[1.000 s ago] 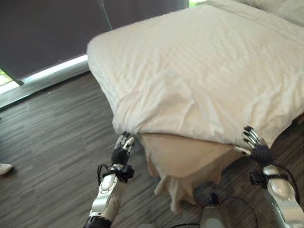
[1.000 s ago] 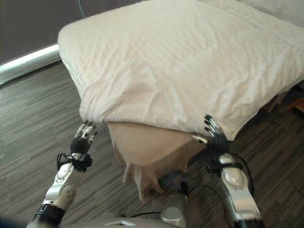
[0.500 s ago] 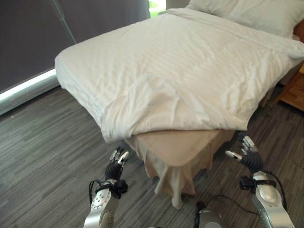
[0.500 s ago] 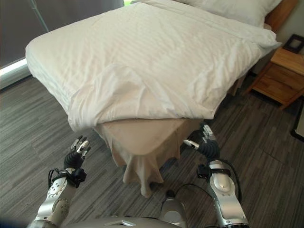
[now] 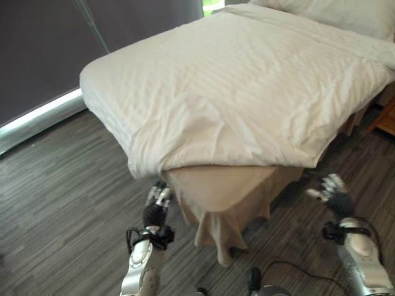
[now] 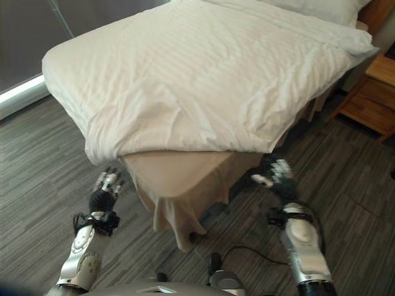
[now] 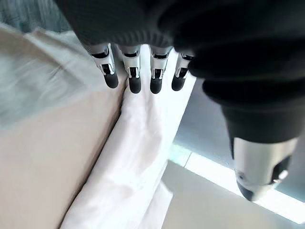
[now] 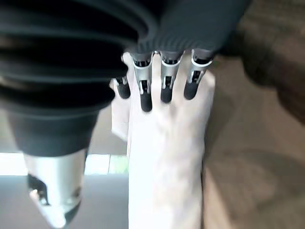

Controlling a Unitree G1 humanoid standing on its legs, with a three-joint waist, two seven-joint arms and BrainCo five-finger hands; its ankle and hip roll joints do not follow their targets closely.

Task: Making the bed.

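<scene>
White duvet (image 5: 247, 92) lies spread over the bed (image 6: 185, 179), covering it from the foot edge up toward the pillow (image 5: 333, 12) at the head end. At the foot corner the duvet edge is rumpled and stops short, leaving the beige bed skirt (image 5: 222, 197) showing and hanging down to the wood-look floor (image 5: 62, 197). Left hand (image 5: 157, 206) is raised just below the duvet's foot corner on the left side, fingers straight and relaxed, holding nothing. Right hand (image 6: 278, 179) hangs near the foot edge's right side, fingers extended, also empty. Wooden nightstand (image 6: 370, 92) stands beside the bed's right edge, near the head end. Dark curtain (image 5: 49, 49) hangs beyond the left side.
</scene>
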